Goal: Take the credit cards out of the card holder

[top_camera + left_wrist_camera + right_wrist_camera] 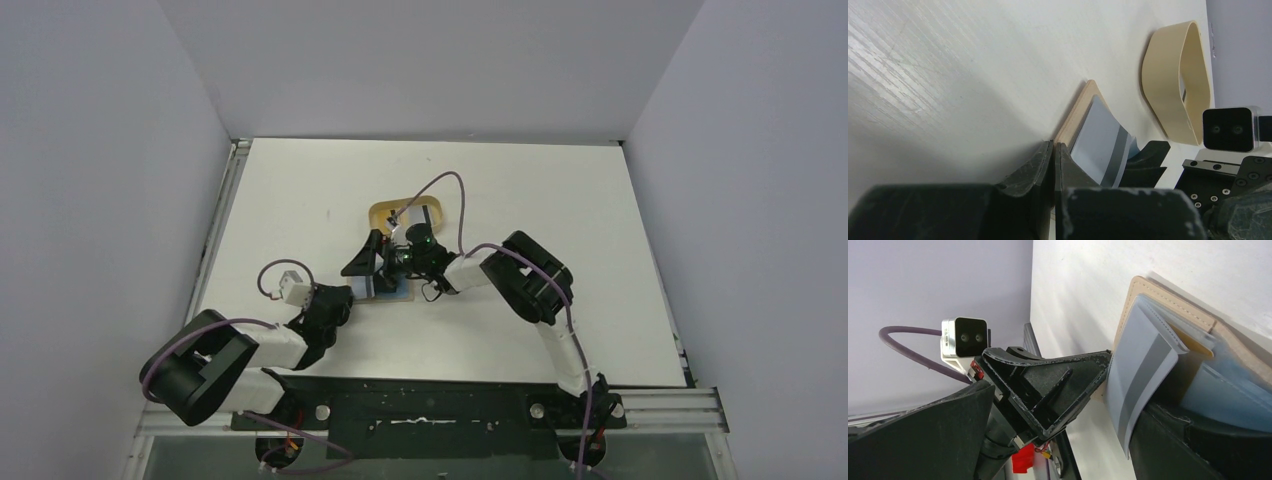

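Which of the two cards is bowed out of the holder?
The bluish-grey card with the darker stripe; the yellow-orange card sits tucked in the card holder, only an edge showing.

Bare white table (300,190) open at upper left and far right; mid-frame it's tight: black left arm (225,365) and black right arm (530,275) crowd the tan folding wallet (394,292), oval tan rimmed tray (377,210) just above.

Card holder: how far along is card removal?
Not done yet: card holder lies open. In hand: shut left hand at its edge; open right hand with a finger under the bowed bluish-grey card. Left: that and the yellow-orange card are both still in the holder.
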Robot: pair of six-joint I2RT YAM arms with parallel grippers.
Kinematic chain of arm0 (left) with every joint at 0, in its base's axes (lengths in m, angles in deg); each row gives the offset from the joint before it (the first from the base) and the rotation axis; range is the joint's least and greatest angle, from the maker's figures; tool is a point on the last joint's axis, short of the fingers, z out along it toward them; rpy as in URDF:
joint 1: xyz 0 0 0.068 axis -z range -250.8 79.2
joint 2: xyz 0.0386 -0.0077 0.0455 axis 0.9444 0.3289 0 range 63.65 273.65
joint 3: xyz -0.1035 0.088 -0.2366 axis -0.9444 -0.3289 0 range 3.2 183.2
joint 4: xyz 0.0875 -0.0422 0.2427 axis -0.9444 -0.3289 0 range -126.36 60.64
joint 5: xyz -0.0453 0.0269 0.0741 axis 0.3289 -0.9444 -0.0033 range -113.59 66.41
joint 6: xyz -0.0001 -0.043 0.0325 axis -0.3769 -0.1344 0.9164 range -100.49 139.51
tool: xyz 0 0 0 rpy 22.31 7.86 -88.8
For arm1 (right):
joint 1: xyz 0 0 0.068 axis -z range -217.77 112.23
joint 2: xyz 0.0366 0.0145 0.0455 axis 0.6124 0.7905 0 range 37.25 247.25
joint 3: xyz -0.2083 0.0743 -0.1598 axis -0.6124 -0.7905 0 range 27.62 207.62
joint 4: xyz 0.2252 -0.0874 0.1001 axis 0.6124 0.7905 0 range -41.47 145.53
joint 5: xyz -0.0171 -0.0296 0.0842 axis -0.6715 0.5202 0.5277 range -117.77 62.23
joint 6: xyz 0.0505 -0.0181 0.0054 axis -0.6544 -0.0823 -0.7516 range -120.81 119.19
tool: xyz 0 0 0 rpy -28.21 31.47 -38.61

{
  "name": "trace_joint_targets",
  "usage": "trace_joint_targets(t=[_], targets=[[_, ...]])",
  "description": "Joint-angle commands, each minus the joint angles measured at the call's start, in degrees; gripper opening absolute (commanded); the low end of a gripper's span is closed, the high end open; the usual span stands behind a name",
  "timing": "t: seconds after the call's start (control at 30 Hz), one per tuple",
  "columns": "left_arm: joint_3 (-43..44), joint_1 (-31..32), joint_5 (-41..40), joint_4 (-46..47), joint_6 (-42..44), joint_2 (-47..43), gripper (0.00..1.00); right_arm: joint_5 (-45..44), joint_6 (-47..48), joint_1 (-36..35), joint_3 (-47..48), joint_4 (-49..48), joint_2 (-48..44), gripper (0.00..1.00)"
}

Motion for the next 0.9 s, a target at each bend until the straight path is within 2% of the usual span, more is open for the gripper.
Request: trace_joint_targets(t=[0.0,0.17,0.4,0.67,0.87], targets=[[-0.8,0.6,4.7,-8.4,2.4,1.3,0.00,1.3,-3.7,-3.1,1.3,-8.3,0.7,1.00],[-0.8,0.6,4.2,-9.6,2.2,0.4,0.00,-0.1,3.1,-2.2,-0.2,3.7,-2.2,1.00],[-0.7,0.5,3.9,-10.2,2.1,0.5,0.00,0.0,5.2,2.0,-6.2,5.9,-7.8,1.00],[-0.2,0.4,3.9,-10.8,2.2,0.6,0.00,0.5,8.1,4.3,-9.1,8.3,-9.0,1.00],[0.1,0.4,3.8,-11.5,2.3,0.5,0.00,-1.1,14.1,4.8,-10.3,15.6,-9.0,0.96]])
